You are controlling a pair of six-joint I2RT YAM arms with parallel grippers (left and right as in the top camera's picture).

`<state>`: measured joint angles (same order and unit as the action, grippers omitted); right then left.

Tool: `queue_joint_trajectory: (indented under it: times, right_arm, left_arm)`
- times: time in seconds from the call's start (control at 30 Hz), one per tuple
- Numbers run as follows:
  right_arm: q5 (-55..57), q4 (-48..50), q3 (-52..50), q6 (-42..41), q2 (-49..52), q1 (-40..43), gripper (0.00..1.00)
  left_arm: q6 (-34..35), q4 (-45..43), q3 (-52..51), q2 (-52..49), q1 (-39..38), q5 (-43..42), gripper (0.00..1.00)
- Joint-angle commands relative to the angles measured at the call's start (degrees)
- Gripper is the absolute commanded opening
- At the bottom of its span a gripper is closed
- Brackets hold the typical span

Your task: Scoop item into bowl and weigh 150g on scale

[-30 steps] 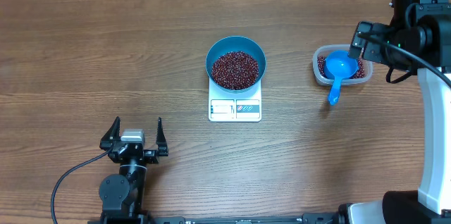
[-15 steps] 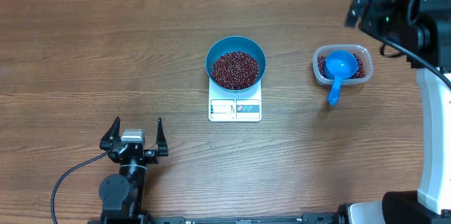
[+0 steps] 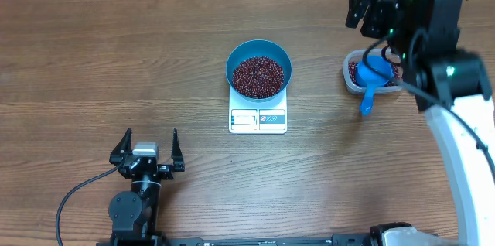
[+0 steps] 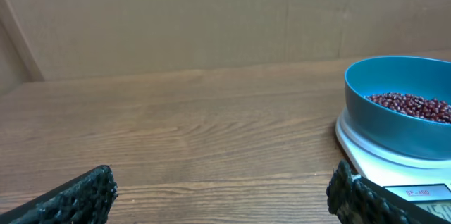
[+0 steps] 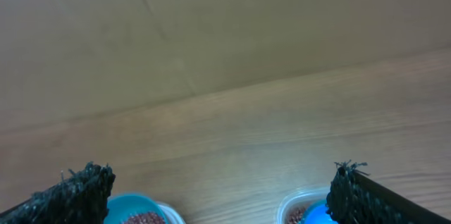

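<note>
Blue bowl (image 3: pixel 259 51) of beans (image 3: pixel 258 75) sits on the scale (image 3: pixel 257 120); left gripper (image 3: pixel 151 138) gapes front-left of it, right gripper (image 3: pixel 367 12) gapes empty to its right: take the scoop (image 3: pixel 372 71) squarely by its handle, add sparingly.

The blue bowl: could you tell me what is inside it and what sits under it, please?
Red-brown beans fill it, hiding the bowl's floor. Under it sits the white scale; only its front strip shows.

From overhead, the display of the scale (image 3: pixel 257 119) is too small to be read, and the far edge of the clear tub (image 3: pixel 350 78) is covered by the right arm (image 3: pixel 433 22). In the left wrist view, the bowl (image 4: pixel 394 122) is cut off at the right.
</note>
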<state>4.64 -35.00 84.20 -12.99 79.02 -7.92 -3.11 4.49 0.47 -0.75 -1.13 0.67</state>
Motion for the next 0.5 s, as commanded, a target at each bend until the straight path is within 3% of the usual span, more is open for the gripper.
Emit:
queue_joint_trajectory:
  times: [0.0, 0.33, 0.47]
  right_arm:
    - [-2.5, 6.4, -8.0, 0.9, -6.1, -0.2, 1.00]
    - [-2.9, 37.7, -34.6, 0.9, -20.1, -0.2, 1.00]
    - [-2.9, 45.3, -44.3, 0.9, -26.1, -0.2, 1.00]
  left_arm:
    - [-0.7, 0.0, -0.2, 0.5, -0.2, 0.3, 0.99]
    - [-0.7, 0.0, -0.2, 0.5, -0.2, 0.3, 0.99]
    - [-0.7, 0.0, -0.2, 0.5, -0.2, 0.3, 0.99]
